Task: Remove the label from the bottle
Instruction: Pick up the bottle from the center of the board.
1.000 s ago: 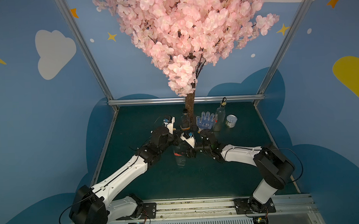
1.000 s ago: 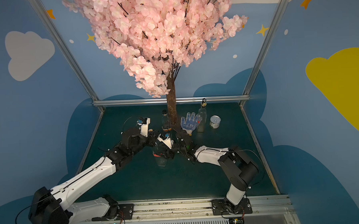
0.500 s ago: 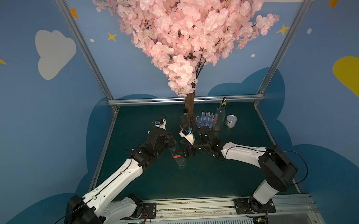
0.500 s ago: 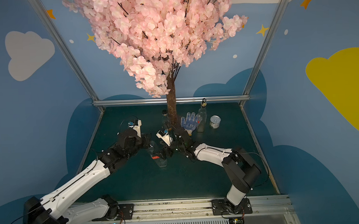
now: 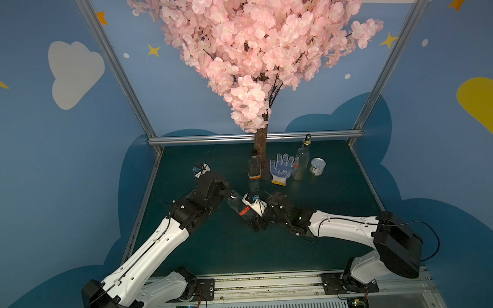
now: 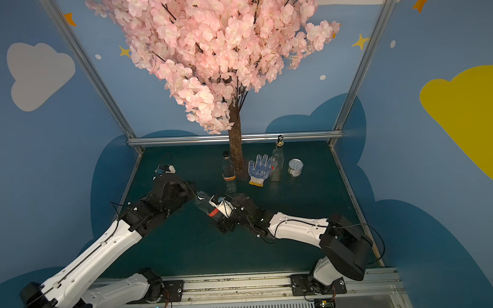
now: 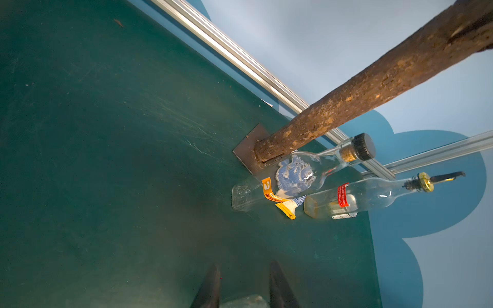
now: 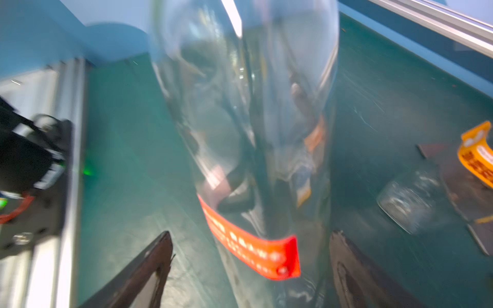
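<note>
Clear plastic bottle (image 8: 253,106): red label band (image 8: 248,248), white lettering. White knit glove (image 5: 281,167): blue dots, yellow cuff. Flat tabletop (image 5: 215,247): dark green.

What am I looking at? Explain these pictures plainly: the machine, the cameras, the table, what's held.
These are two robot arms, each ending in a pincer. Two pictures look down from overhead; two come from cameras on the wrists. On the green table are a tree trunk, two upright bottles, a glove and a can. Between the arms is a clear bottle with a red label. The left pincer is shut on one end of it. The right pincer is open, with a finger either side of the bottle.
</note>
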Robot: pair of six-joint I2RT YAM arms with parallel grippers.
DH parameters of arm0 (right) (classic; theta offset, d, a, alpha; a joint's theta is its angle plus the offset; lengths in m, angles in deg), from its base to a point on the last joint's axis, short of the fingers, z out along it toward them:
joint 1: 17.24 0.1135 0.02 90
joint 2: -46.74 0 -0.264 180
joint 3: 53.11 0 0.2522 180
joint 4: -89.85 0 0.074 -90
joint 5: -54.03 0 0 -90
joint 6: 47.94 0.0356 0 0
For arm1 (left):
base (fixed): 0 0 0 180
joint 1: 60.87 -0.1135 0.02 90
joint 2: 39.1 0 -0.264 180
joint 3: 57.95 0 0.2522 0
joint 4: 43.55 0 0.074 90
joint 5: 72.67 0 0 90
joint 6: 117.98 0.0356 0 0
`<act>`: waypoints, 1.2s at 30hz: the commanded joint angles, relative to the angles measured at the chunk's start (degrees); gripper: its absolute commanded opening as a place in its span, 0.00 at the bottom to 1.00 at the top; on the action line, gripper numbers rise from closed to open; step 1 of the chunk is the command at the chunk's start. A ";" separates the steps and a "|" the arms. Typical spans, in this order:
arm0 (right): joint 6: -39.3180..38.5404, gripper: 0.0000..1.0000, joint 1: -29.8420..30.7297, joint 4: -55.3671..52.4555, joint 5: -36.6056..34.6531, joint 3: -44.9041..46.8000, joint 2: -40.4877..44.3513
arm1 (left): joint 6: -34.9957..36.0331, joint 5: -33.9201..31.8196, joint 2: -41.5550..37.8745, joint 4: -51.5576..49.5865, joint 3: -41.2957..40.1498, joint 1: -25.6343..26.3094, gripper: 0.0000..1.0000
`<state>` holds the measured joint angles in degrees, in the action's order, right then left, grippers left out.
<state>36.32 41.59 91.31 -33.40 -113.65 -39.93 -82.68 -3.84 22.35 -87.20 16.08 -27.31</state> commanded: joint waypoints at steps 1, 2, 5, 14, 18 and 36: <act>-4.87 0.91 1.19 4.44 -11.22 1.40 -1.66 | -5.67 1.65 -1.96 -0.73 2.04 -1.07 0.02; -5.37 0.91 1.35 5.37 -12.23 1.66 -2.11 | -6.01 1.89 -2.17 -0.87 2.02 -1.13 0.02; -7.09 0.91 1.85 8.51 -15.39 2.03 -4.00 | -7.13 2.68 -2.67 -1.37 2.24 -1.46 0.02; -12.28 0.90 3.70 23.26 -26.37 3.52 -9.34 | -10.55 5.63 -3.98 0.26 0.18 -2.25 0.02; -15.10 0.85 4.51 28.01 -27.47 3.43 -11.13 | -11.53 7.06 -4.66 0.90 -0.95 -2.95 0.02; -14.69 0.00 4.98 25.39 -22.30 3.50 -8.94 | -9.51 12.57 -5.92 6.10 -4.11 -5.43 0.02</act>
<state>17.83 46.90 116.64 -58.17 -109.65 -51.23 -93.28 5.32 17.96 -87.62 11.79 -32.49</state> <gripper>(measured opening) 0.607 0.277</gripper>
